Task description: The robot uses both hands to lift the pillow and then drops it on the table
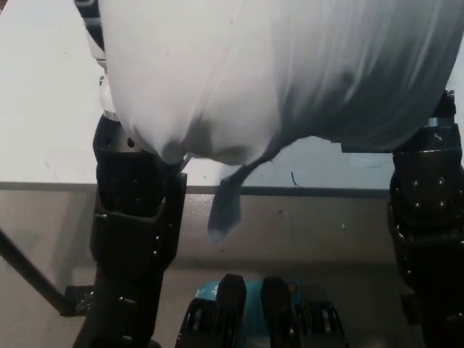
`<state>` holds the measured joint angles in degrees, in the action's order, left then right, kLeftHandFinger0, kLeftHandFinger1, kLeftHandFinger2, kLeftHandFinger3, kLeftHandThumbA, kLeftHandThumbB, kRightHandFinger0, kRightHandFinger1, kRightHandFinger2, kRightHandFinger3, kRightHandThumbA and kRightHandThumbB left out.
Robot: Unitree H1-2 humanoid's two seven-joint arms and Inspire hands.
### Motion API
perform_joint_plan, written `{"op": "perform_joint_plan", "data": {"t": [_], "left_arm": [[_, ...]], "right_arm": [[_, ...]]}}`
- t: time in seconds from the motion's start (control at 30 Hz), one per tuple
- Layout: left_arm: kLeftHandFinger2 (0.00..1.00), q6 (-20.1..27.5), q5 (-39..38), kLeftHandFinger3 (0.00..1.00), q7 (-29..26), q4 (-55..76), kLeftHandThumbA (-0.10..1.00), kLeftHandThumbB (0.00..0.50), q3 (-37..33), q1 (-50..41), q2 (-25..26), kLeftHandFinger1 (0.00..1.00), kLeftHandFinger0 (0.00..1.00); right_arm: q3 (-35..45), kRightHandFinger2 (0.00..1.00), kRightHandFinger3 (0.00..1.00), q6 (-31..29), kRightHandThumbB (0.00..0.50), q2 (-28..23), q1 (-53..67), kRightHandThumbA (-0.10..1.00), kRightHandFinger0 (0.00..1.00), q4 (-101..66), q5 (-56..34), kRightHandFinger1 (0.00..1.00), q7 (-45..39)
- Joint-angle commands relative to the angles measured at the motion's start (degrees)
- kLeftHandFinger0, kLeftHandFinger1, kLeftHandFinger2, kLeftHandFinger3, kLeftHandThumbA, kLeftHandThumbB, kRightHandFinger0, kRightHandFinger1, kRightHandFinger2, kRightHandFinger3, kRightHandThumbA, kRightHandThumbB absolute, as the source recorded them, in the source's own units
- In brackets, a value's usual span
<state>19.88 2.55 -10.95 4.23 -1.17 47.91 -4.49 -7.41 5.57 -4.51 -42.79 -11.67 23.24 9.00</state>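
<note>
The white pillow (pixel 290 72) fills the upper part of the head view, raised off the white table (pixel 43 109) and close to the camera. It is squeezed between my two arms. Only a sliver of my left hand (pixel 93 29) shows at the pillow's upper left edge, pressed against its side. My right hand is hidden behind the pillow's right end, above the black right wrist (pixel 435 138). A grey fabric tab (pixel 226 206) hangs from the pillow's underside.
The table's front edge (pixel 304 191) runs across the middle of the picture, with grey floor below it. My left forearm (pixel 138 225) stands upright at the left. A dark slanted bar (pixel 25 272) crosses the lower left corner.
</note>
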Motion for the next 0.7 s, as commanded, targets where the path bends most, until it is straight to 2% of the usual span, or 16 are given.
{"op": "perform_joint_plan", "data": {"t": [0.0,0.03,0.07,0.13,0.23,0.43,0.5,0.53,0.67], "left_arm": [[1.00,-5.5,4.3,1.00,2.1,-2.0,1.00,0.161,-3.5,2.9,-2.5,1.00,1.00],[1.00,-5.5,4.0,1.00,2.1,-2.3,1.00,0.160,-3.3,2.8,-2.5,1.00,1.00],[1.00,-6.0,2.1,1.00,1.9,-4.4,1.00,0.185,-2.4,2.5,-2.4,1.00,1.00],[1.00,-5.2,1.4,1.00,1.0,-7.9,1.00,0.157,-1.3,2.6,-2.1,1.00,1.00],[1.00,-4.8,0.1,1.00,0.8,-13.0,1.00,0.152,0.1,3.1,-1.2,1.00,1.00],[1.00,-3.3,-2.6,1.00,1.4,-19.1,1.00,0.138,1.8,3.0,-0.8,1.00,1.00],[1.00,-2.1,-3.4,1.00,2.0,-22.7,1.00,0.172,2.2,2.9,-0.1,1.00,1.00],[1.00,-2.1,-3.0,1.00,1.8,-24.9,1.00,0.190,2.4,3.1,0.5,1.00,1.00],[1.00,-1.2,-2.7,1.00,1.9,-28.5,1.00,0.192,2.1,3.1,1.9,1.00,1.00]], "right_arm": [[-4.5,1.00,1.00,-4.9,0.291,2.7,-7.0,1.00,1.00,-2.3,3.3,1.00,-2.1],[-4.6,1.00,1.00,-5.0,0.292,2.6,-7.0,1.00,1.00,-2.2,3.4,1.00,-2.0],[-4.5,1.00,1.00,-4.0,0.305,2.5,-6.6,1.00,1.00,-1.6,3.3,1.00,-2.4],[-4.3,1.00,1.00,-4.2,0.297,2.3,-6.4,1.00,1.00,0.1,3.0,1.00,-2.3],[-4.1,1.00,1.00,-4.2,0.267,1.8,-6.2,1.00,1.00,2.9,2.4,1.00,-2.8],[-3.5,1.00,1.00,-1.7,0.257,1.8,-5.6,1.00,1.00,5.6,0.3,1.00,-4.5],[-3.0,1.00,1.00,-0.9,0.251,1.5,-5.4,1.00,1.00,8.8,-0.1,1.00,-4.6],[-2.5,1.00,1.00,-0.4,0.275,1.4,-5.4,1.00,1.00,11.4,-0.7,1.00,-4.7],[-2.1,1.00,1.00,-1.5,0.269,0.7,-5.5,1.00,1.00,16.2,-0.5,1.00,-3.9]]}}
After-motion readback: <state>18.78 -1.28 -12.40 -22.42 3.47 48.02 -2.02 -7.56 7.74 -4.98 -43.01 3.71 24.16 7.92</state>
